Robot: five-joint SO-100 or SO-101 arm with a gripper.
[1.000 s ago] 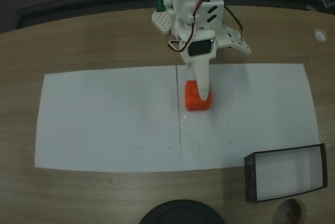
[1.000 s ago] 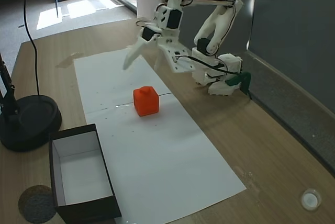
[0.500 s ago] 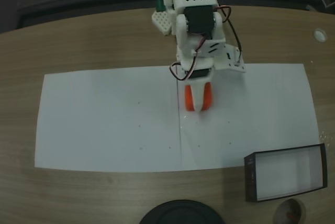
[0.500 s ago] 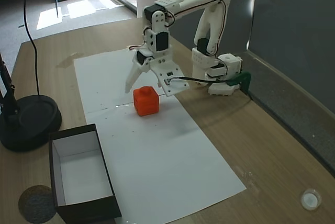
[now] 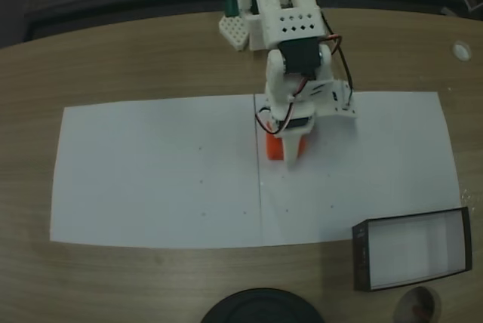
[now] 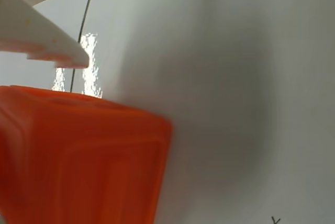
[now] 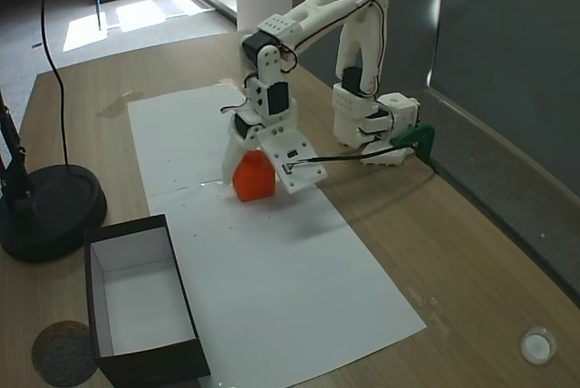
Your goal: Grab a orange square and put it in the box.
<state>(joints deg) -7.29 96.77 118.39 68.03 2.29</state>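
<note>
The gripper point(image 7: 252, 163) is down over the orange square point(image 7: 254, 179) with its jaws spread wide, one finger on each side and not clamped on it (in the wrist view the cube point(image 6: 78, 156) is huge, with a white finger point(image 6: 42, 38) just above it). The cube sits on the white paper point(image 5: 151, 179) mid-table, well apart from the box point(image 5: 411, 249) at the paper's lower right corner in a fixed view.

Bright orange-red plastic cube point(image 7: 253, 179) mid-frame, glowing against the plain white paper sheet point(image 7: 272, 261). White plastic arm point(image 7: 313, 16) with black motors and red-black wiring. Black-walled, white-bottomed tray point(image 5: 411, 250) lower right; brown wood-grain table point(image 5: 151, 59) around it all.
</note>
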